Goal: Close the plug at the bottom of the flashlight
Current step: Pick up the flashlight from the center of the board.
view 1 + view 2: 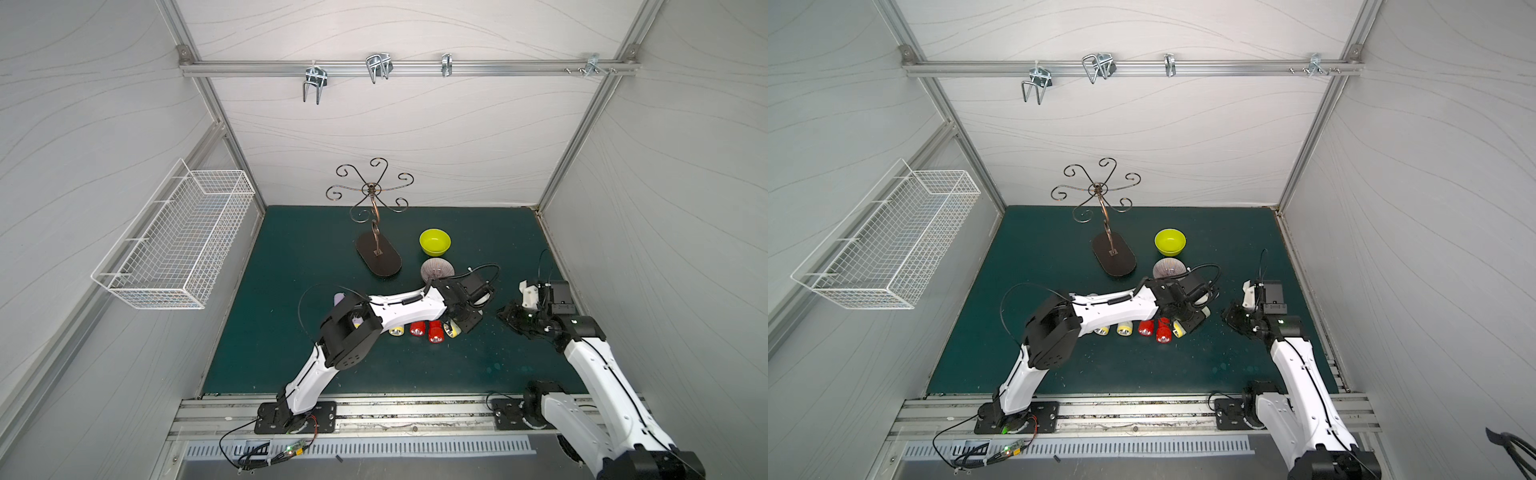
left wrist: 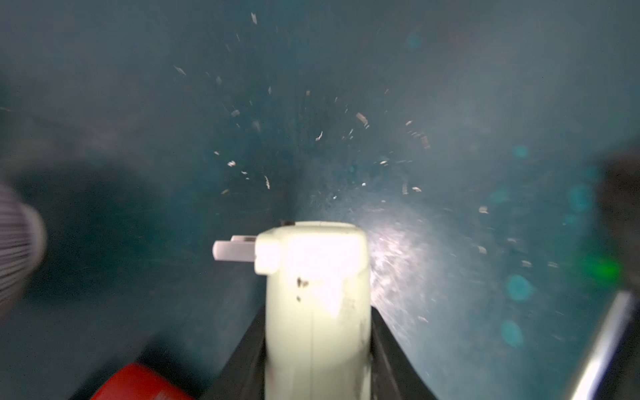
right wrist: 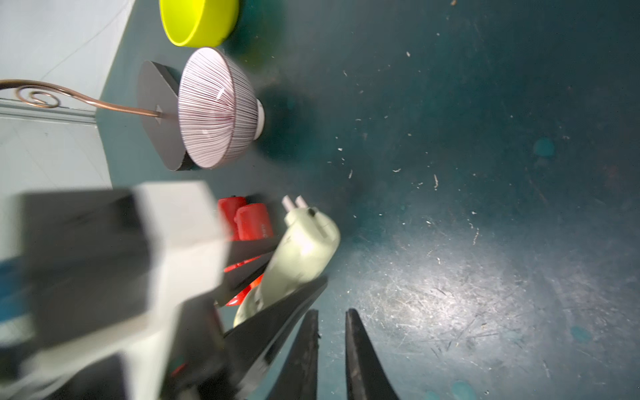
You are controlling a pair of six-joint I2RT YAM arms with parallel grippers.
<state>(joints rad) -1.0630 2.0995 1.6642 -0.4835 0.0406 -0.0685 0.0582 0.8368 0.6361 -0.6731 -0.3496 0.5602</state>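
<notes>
Between left end effector fingers, flashlight lies lengthwise, plug seemingly sideways; right end effector barely parted.

A dark green table is seen, scuffed and strewn with small pale flecks. Toward the back, the oval base of a scrolled wire stand is set on it, with a yellow-green bowl and a striped bowl just beside. Nearer the front, red flashlights and yellow flashlights are laid in a row.
</notes>
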